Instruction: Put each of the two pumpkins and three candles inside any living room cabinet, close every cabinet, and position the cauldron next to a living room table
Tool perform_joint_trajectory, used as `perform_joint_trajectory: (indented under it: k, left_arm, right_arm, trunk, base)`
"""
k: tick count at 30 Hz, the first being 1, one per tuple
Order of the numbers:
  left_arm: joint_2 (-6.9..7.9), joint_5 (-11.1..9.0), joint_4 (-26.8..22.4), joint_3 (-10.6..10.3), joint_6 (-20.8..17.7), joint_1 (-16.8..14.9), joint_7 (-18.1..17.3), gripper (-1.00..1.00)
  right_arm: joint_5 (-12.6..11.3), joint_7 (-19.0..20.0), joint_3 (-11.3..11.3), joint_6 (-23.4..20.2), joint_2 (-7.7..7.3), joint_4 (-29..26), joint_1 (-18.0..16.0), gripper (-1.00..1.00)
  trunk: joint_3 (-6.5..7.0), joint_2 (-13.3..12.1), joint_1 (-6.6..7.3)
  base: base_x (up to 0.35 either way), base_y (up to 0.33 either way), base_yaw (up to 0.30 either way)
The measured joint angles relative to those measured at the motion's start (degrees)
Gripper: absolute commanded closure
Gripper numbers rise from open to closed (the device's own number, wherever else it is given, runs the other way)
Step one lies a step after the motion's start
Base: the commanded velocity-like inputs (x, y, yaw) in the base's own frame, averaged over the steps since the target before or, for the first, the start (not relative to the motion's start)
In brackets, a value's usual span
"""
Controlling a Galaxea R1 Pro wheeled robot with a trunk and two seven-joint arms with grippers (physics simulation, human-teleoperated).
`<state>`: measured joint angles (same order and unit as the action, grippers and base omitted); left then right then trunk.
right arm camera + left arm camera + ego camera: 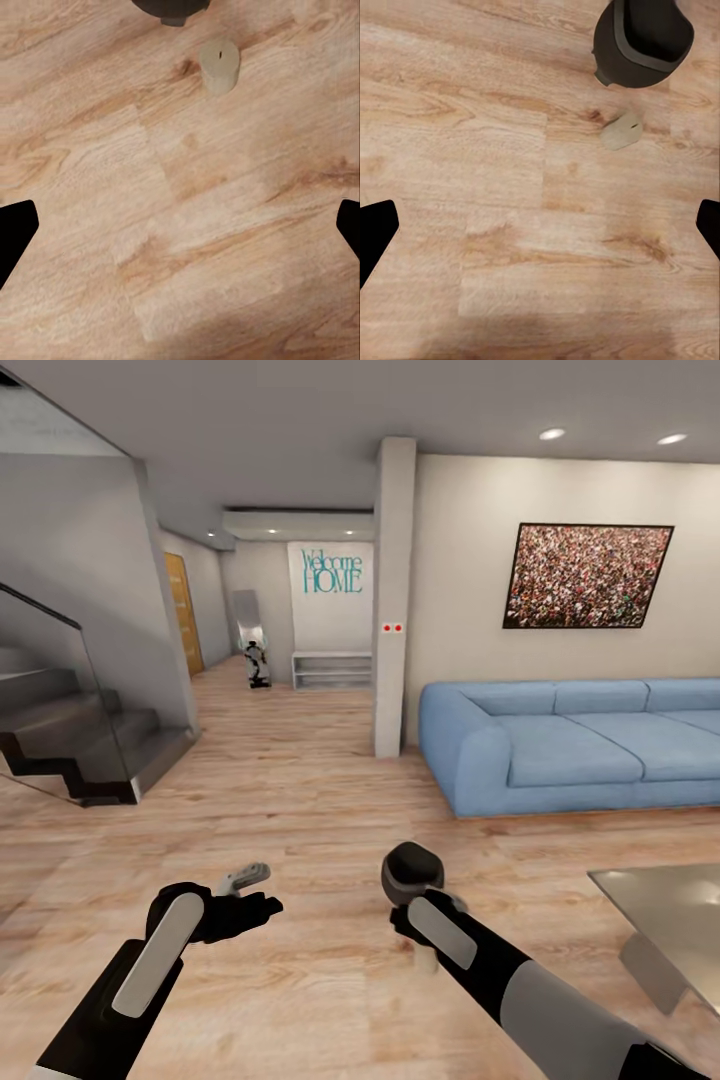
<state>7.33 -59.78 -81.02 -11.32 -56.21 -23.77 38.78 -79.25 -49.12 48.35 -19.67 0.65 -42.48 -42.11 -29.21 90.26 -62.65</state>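
Head view: teal wall lettering [331, 571] reads "Welcome HOME". Both arms reach over wood floor [300, 800]; a dark cauldron [411, 872] sits beyond the right gripper [425, 920].

Left wrist view: jaws spread, empty; a candle [621, 130] lies ahead, just beside the cauldron.

Right wrist view: jaws spread; candle upright ahead, wick visible.

Teal "Welcome HOME" lettering [331, 571] on far wall [330, 610].
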Motion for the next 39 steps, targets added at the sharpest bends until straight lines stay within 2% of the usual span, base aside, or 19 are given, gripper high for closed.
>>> perform_joint_trajectory:
  k: [2, 4, 10, 13, 15, 26, 31, 36, 38, 39]
  left_arm:
    - [0.0, -0.02, -0.04, 0.0, 0.02, 0.0, 0.0, -1.0]
    - [-0.03, -0.04, -0.05, 0.0, 0.01, 0.0, 0.0, -1.0]
    - [0.0, -0.05, -0.05, 0.0, -0.01, 0.0, 0.0, -1.0]
    - [-0.06, -0.05, -0.05, -0.05, -0.01, 0.0, 0.0, -1.0]
    - [-0.07, -0.05, -0.05, -0.06, -0.01, 0.0, 0.0, -1.0]
    - [-0.07, -0.06, 0.04, -0.08, 0.03, 0.01, 0.0, -1.0]
    - [-0.08, -0.06, 0.04, -0.09, 0.02, 0.01, 0.0, -1.0]
    - [0.0, -0.01, -0.07, 0.09, 0.02, 0.01, 0.0, -1.0]
    - [0.32, -0.06, -0.16, 1.26, 0.0, 0.0, 0.0, -1.0]
    - [0.65, -0.06, -0.26, 2.76, -0.07, 0.0, -0.04, -1.0]
  right_arm:
    - [0.01, 0.12, -0.01, -0.07, 0.0, 0.73, 0.0, -1.0]
    - [-0.03, 1.13, -0.04, -0.14, 0.03, 3.89, 0.0, -1.0]
    - [0.04, 10.22, -0.12, -0.54, 0.0, 15.42, 0.0, -1.0]
    - [0.13, 14.6, -0.1, -0.6, -0.12, 18.07, -0.01, -1.0]
    - [0.15, 16.13, -0.09, -0.62, -0.15, 18.52, -0.01, -1.0]
    - [0.3, 17.33, -0.09, -0.55, -0.18, 19.05, -0.01, -1.0]
    - [0.38, 17.55, -0.04, -0.15, -0.18, 23.69, -0.15, -1.0]
    - [0.42, 18.05, 0.01, -0.05, -0.18, 25.03, -0.2, -1.0]
    - [0.46, 18.08, 0.02, -0.04, -0.18, 25.11, -0.2, -1.0]
    - [0.48, 18.09, 0.02, -0.04, -0.18, 25.17, -0.2, -1.0]
  trunk:
    - [0.0, 0.0, 0.0]
    - [0.0, 0.0, 0.0]
    - [0.0, 0.0, 0.0]
    - [0.0, 0.0, 0.0]
    - [0.0, 0.0, 0.0]
    - [0.0, 0.0, 0.0]
    - [0.0, 0.0, -0.01]
    - [0.0, 0.0, -0.01]
    - [0.0, 0.0, -0.01]
    - [0.0, 0.0, -0.01]
  base:
    - [0.306, 0.155, 0.0]
    - [0.306, 0.106, 0.0]
    - [0.306, 0.025, 0.0]
    - [0.306, 0.002, 0.0]
    - [0.306, 0.001, 0.0]
    - [0.305, -0.052, 0.0]
    - [0.285, -0.142, 0.0]
    - [0.254, -0.179, 0.0]
    - [0.231, -0.178, 0.0]
    - [0.206, -0.142, 0.0]
